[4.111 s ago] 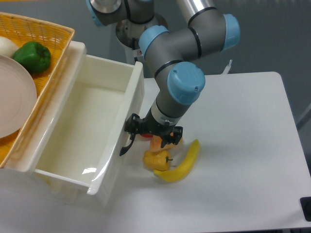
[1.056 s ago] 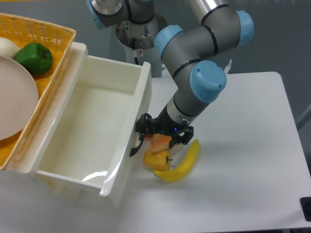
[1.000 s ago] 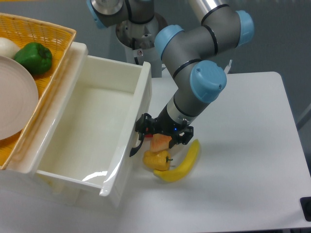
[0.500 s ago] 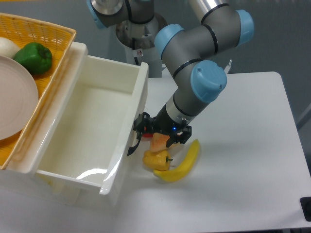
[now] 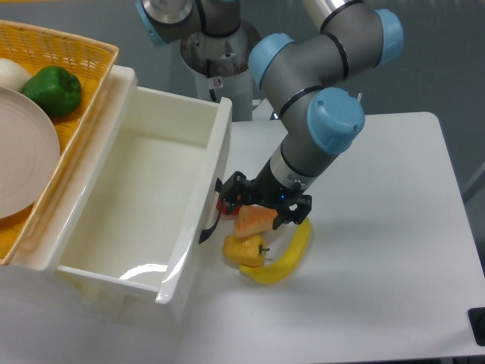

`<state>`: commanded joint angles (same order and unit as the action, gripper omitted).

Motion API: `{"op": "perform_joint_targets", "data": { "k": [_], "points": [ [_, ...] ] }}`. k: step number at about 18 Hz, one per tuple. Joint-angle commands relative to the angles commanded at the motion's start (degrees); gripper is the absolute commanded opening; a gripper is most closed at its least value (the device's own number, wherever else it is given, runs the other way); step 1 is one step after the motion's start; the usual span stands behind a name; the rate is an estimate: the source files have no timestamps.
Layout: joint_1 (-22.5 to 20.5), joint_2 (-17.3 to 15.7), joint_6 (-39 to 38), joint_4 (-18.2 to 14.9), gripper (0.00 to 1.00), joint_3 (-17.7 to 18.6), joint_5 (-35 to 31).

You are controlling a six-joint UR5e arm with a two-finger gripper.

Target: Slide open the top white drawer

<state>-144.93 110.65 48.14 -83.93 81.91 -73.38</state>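
Observation:
The top white drawer (image 5: pixel 136 199) stands pulled far out of the cabinet, its deep inside bare. Its front panel faces right and carries a curved black handle (image 5: pixel 208 227). My gripper (image 5: pixel 264 203) hangs well above the table just right of that panel. It is a short way off the handle, open, with nothing between its fingers.
A yellow pepper (image 5: pixel 244 249), a banana (image 5: pixel 286 252) and an orange piece (image 5: pixel 255 220) lie on the table right under the gripper. A woven yellow basket (image 5: pixel 79 45) on the cabinet top holds a green pepper (image 5: pixel 51 88) and a white plate (image 5: pixel 23 152).
Over four seconds the drawer slid further out to the right. In the last half second the gripper drew right, away from the handle, while the drawer stayed put.

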Motion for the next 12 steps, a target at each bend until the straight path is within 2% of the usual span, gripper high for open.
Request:
{"op": "perform_joint_targets", "data": {
  "k": [3,6,12],
  "points": [
    [0.00,0.09,8.62,0.00,1.00,0.00,-4.48],
    [-0.09,0.44,14.69,2.37,1.00,0.26,-5.98],
    [-0.18,0.79,19.89,2.64,1.00,0.62,-8.89]
  ]
}}
